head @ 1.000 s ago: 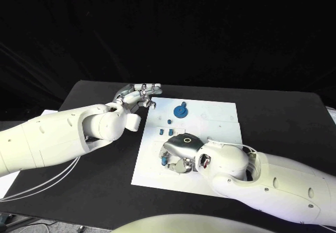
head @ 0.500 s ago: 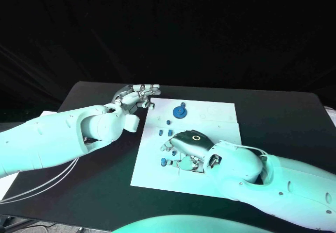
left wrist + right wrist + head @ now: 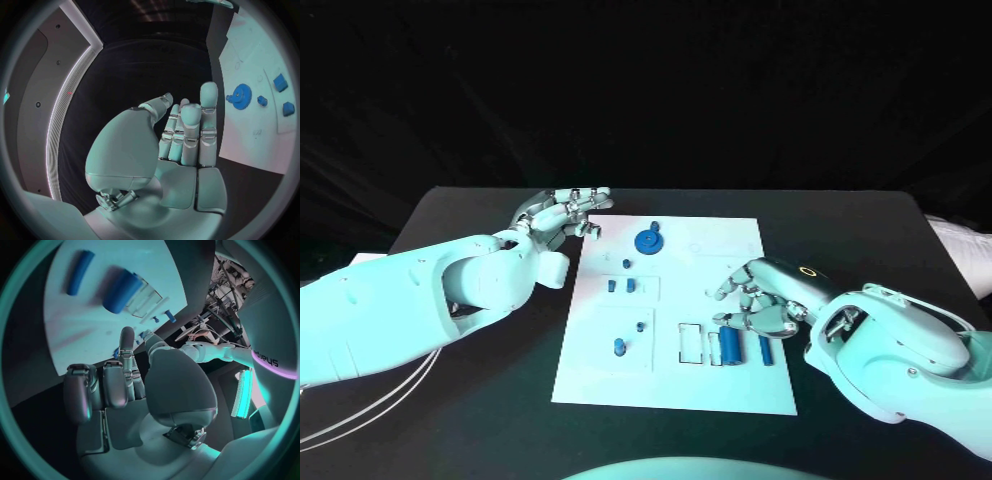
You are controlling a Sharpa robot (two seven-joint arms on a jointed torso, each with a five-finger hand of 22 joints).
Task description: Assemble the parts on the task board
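The white task board (image 3: 678, 385) lies in the middle of the table. A blue gear (image 3: 648, 240) sits at its far end, with small blue parts (image 3: 623, 285) just nearer. Near the front lie a thick blue cylinder (image 3: 730, 347), a thin blue rod (image 3: 766, 346) and a small blue peg (image 3: 619, 347). My right hand (image 3: 759, 302) hovers over the board's right side, just beyond the cylinder, fingers curled on nothing. The right wrist view shows this hand (image 3: 122, 390), the cylinder (image 3: 123, 290) and the rod (image 3: 80, 271). My left hand (image 3: 567, 210) holds nothing at the board's far left corner, fingers straight (image 3: 187, 135), gear (image 3: 239, 95) beside it.
A rectangular outline frame (image 3: 689, 343) lies on the board left of the cylinder. Bare black table (image 3: 473, 215) surrounds the board. Something white (image 3: 966, 245) lies at the table's right edge.
My right hand has drawn back from over the board's near middle to its right side, uncovering the cylinder and rod. The left hand stays where it was. The camera has shifted.
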